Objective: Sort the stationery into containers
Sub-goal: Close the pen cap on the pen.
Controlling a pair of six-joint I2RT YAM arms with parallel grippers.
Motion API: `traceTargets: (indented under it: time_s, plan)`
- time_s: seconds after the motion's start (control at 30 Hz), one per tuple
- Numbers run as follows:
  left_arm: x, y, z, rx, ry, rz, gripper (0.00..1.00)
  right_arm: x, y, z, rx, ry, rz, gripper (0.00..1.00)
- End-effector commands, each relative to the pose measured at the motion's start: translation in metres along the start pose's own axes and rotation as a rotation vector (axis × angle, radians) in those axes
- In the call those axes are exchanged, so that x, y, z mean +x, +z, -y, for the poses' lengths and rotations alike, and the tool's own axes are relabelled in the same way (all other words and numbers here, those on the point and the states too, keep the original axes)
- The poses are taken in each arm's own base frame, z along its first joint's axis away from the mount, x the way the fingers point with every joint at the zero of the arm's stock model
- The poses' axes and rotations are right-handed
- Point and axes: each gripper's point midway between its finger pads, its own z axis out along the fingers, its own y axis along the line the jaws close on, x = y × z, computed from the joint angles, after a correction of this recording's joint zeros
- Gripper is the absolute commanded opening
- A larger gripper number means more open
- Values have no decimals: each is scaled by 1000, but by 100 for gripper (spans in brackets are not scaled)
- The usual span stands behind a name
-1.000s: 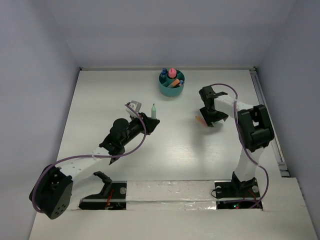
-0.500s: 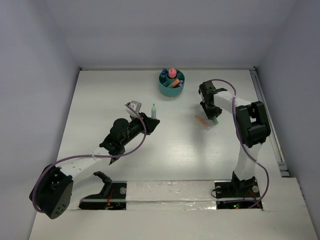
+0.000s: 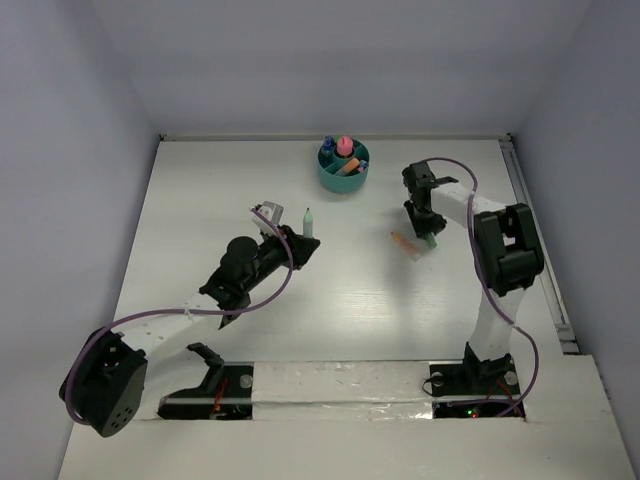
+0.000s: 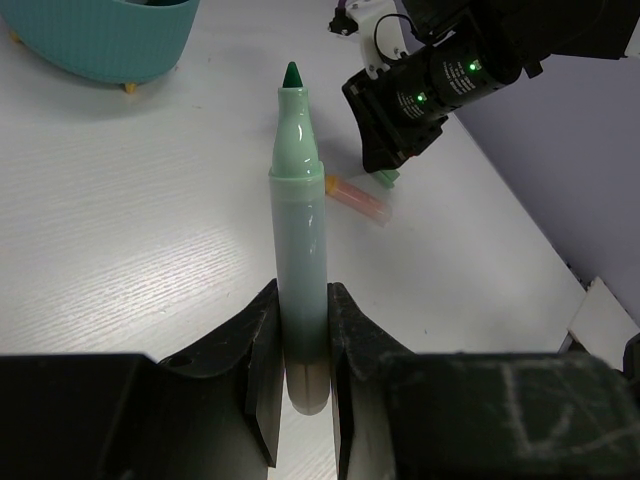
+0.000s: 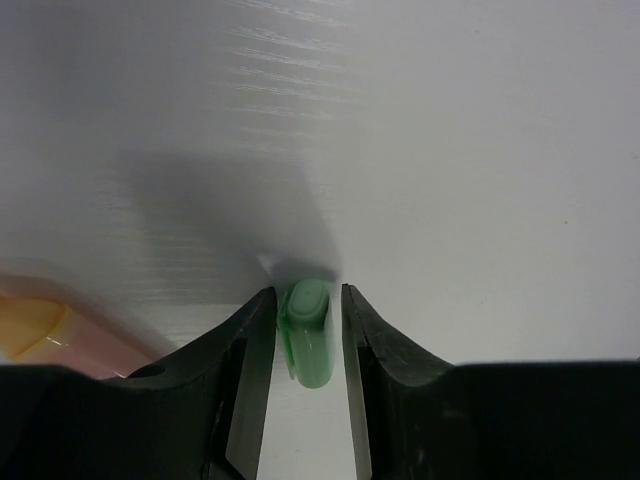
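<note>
Green marker (image 4: 298, 230) runs vertically in frame, tip toward top, clamped by left gripper (image 4: 300, 340); right gripper (image 5: 308, 315) part open around green piece (image 5: 308, 350).

A robotics lab test cell: a white bench (image 3: 200, 200) boxed in by plain grey walls (image 3: 70, 150), with two cabled robot arms (image 3: 245, 265) (image 3: 505, 255) bolted at its near edge.

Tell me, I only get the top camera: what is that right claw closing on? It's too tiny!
Observer: The right wrist camera shows the right gripper part open around a small green piece.
Operator: Has the left one's marker got a cap?
Observer: No. The left gripper clamps a pale green marker, its dark green tip bare.
Operator: What's the orange thing?
Observer: From the left wrist camera, a short orange-pink piece lying on the table, unheld.
</note>
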Motion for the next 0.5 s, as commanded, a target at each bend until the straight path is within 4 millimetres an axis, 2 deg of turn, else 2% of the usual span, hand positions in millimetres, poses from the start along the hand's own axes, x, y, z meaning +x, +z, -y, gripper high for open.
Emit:
traceTargets:
  time_s: [0.0, 0.07, 0.2, 0.3, 0.33, 0.43, 0.47]
  plan:
    - [-16, 2, 9, 42, 16, 54, 0, 4, -2, 1, -14, 48, -1, 39]
    - [-16, 1, 9, 43, 16, 55, 0, 4, -3, -2, -28, 48, 1, 36]
    - [-16, 2, 10, 49, 15, 54, 0, -1, -7, -2, -35, 69, 33, 11]
    - [-15, 2, 14, 71, 14, 48, 0, -14, -22, 5, -24, 97, 98, 0]
    - [-14, 2, 15, 78, 11, 46, 0, -18, -29, 11, -3, 107, 122, 0]
    - [-14, 2, 24, 125, 3, 42, 0, -41, -67, 22, -12, 221, 261, 0]
    - [-12, 3, 25, 136, -1, 34, 0, -48, -93, 24, -50, 261, 342, 0]
